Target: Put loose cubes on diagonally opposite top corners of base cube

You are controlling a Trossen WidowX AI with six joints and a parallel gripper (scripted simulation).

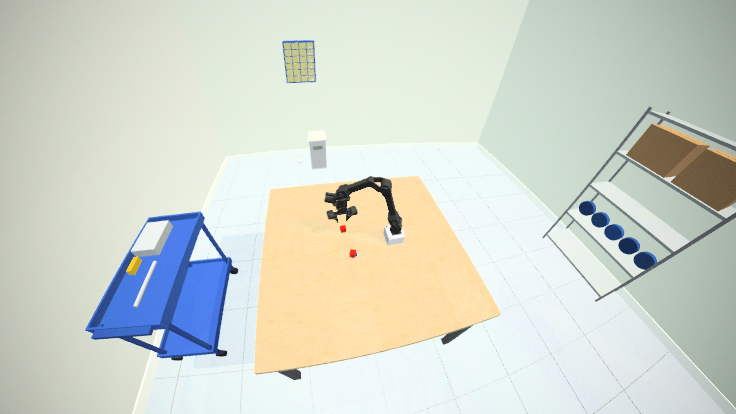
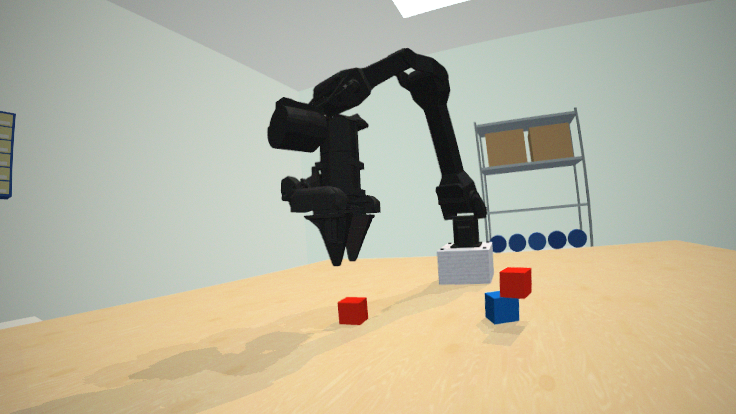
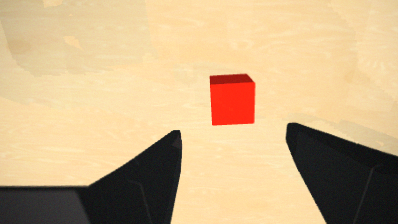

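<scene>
A loose red cube [image 1: 342,229] [image 2: 352,311] [image 3: 233,103] lies flat on the table. My gripper [image 1: 342,221] [image 2: 344,262] [image 3: 233,134] is open and empty, pointing down above this cube; in the wrist view the cube shows ahead of the gap between the fingertips. The blue base cube [image 2: 501,309] stands on the table. A second red cube [image 1: 352,252] [image 2: 515,283] rests level on its top, offset to the right in the exterior view and overhanging the base. In the top view the base is nearly hidden under it. The stack is outside the wrist view.
The wooden table [image 1: 319,308] [image 2: 411,370] carries the arm's white mount [image 1: 394,236] [image 2: 465,265], which stands behind the cubes in the exterior view. A blue cart [image 1: 195,298] stands left of the table, and a shelf rack [image 1: 638,221] [image 2: 532,210] stands away from it.
</scene>
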